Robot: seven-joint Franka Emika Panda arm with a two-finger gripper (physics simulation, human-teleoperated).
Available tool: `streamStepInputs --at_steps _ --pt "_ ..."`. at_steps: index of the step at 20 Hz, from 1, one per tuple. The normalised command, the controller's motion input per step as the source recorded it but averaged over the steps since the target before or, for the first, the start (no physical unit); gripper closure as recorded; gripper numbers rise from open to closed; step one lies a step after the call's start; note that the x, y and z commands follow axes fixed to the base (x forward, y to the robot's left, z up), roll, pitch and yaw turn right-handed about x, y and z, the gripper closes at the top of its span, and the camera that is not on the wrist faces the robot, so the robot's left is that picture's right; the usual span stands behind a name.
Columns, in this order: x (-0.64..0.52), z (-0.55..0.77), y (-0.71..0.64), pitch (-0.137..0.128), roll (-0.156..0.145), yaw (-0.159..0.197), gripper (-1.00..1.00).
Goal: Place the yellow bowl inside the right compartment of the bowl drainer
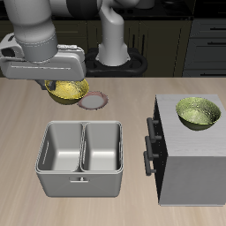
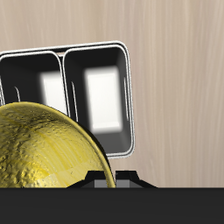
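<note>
The tool (image 1: 68,86) holds the yellow bowl (image 1: 67,90) clamped by its rim above the tabletop (image 1: 26,115), behind the bowl drainer (image 1: 79,177); glossy, rigid, probably light and slippery.

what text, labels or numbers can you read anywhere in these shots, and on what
None: no words, labels, brands, numbers or signs are readable in either view.
The yellow bowl, the bowl drainer, the big grey box and the greener bowl on it carry no print.
</note>
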Motion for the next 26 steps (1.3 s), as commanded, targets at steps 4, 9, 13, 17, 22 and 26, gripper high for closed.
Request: streamStepInputs --at_steps 4,9,13,17,22,26 --pt "0.00 -0.12 -0.07 0.017 -0.014 0.009 1.00" --pt "0.06 -0.15 -0.08 0.014 -0.002 0.009 1.00" --pt "0.08 -0.16 -0.06 0.008 0.003 -0.006 1.00" --pt "0.12 -0.21 -0.05 0.023 0.003 -0.012 1.00" --pt "0.12 -0.31 -0.08 0.036 0.006 -0.013 1.00" --pt "0.08 -0.34 -0.06 0.043 -0.008 -0.003 1.00"
